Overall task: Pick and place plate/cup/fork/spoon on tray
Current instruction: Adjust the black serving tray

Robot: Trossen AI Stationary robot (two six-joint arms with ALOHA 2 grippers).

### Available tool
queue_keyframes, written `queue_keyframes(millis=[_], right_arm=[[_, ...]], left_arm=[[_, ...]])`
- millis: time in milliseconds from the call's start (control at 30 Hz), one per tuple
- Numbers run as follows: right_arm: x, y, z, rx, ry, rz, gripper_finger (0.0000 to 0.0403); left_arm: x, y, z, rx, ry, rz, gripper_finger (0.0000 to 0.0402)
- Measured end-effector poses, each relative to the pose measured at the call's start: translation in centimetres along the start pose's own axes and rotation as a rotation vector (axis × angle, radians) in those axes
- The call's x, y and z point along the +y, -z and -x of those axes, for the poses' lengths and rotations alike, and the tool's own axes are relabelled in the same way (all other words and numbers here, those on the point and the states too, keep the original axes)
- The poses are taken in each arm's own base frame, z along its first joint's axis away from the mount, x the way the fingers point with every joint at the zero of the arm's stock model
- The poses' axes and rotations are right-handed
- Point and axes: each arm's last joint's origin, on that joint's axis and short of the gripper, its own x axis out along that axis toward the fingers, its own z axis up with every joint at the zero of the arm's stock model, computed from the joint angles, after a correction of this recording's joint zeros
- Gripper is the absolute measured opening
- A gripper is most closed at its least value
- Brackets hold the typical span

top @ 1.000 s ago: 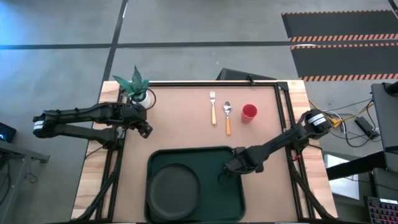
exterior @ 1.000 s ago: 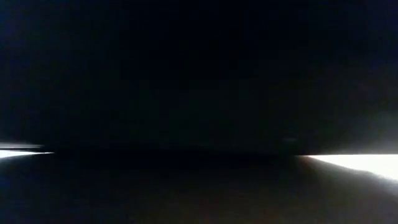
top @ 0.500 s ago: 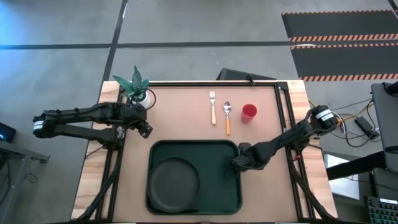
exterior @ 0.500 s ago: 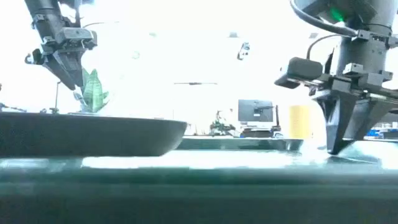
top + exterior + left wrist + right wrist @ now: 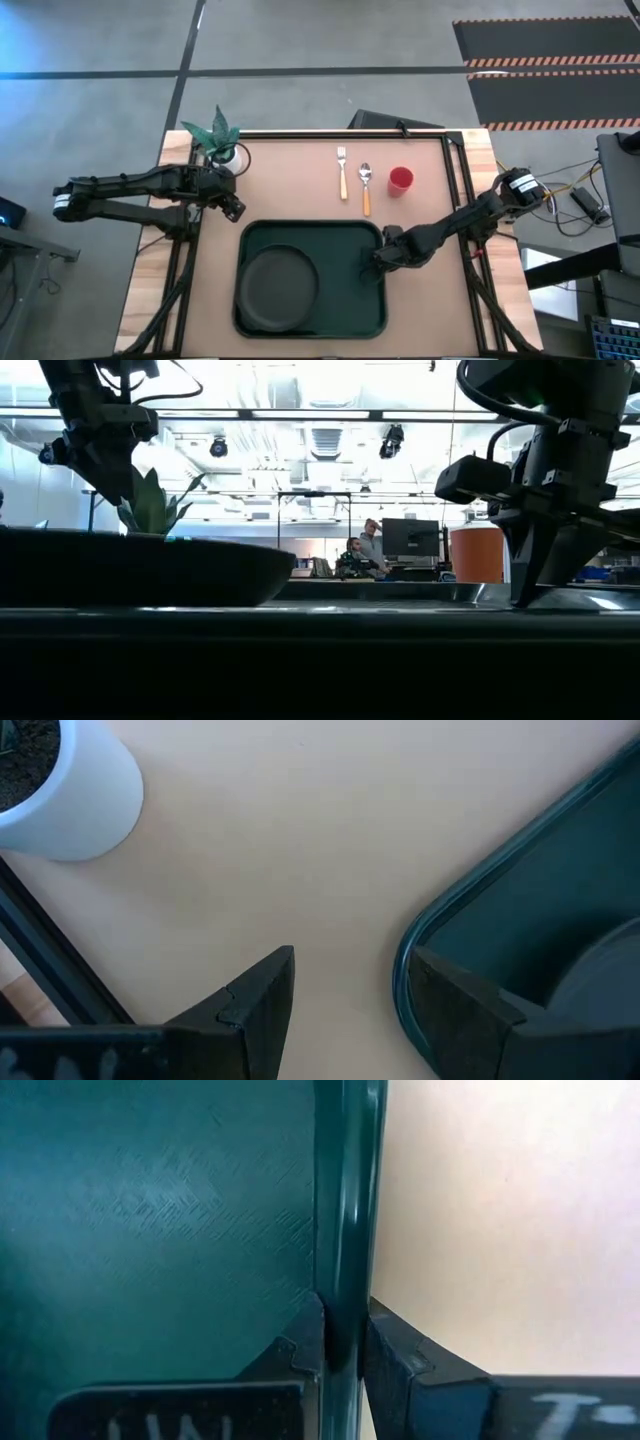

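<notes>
The dark green tray [image 5: 345,290] lies near the table's near edge, with the black plate [image 5: 277,288] resting flat on its left half. My right gripper [image 5: 379,262] is shut on the tray's right rim. The fork [image 5: 342,172], the spoon [image 5: 366,186] and the red cup [image 5: 401,181] lie on the table beyond the tray. My left gripper [image 5: 235,208] hangs open above the bare table, off the tray's far left corner [image 5: 420,940], and touches nothing. My right gripper pinches the tray's right rim [image 5: 345,1330], toward its far end, between its two fingers, one finger [image 5: 305,1342] inside the tray and one [image 5: 395,1355] outside. The fingers come from above, pointing down, and close across the rim. The tray sits level in the low view.
A white pot [image 5: 222,148] with a green plant stands at the table's far left corner, close to my left gripper. Black frame rails run along the table's left and right edges. Bare tabletop shows between the tray and the utensils.
My right gripper has gone down, still shut on the tray's rim. The tray with the plate has come down with it and shifted a little toward the far edge. A second ago it blacked out the low view; now it sits level there.
</notes>
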Motion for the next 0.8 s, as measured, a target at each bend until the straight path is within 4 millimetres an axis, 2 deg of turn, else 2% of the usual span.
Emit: queue_keyframes(millis=[167, 533, 800], right_arm=[[0.0, -0.3, 0.0, -0.001, 0.006, 0.018, 0.0027], [0.3, -2.2, 0.2, 0.006, 0.024, 0.089, 0.0027], [0.2, -1.4, 0.4, -0.010, -0.013, 0.047, 0.0027]], left_arm=[[0.0, 0.0, 0.0, 0.002, 0.002, 0.000, 0.0180], [0.0, 0.0, 0.0, 0.003, 0.005, 0.000, 0.0180], [0.0, 0.0, 0.0, 0.004, 0.006, 0.000, 0.0180]])
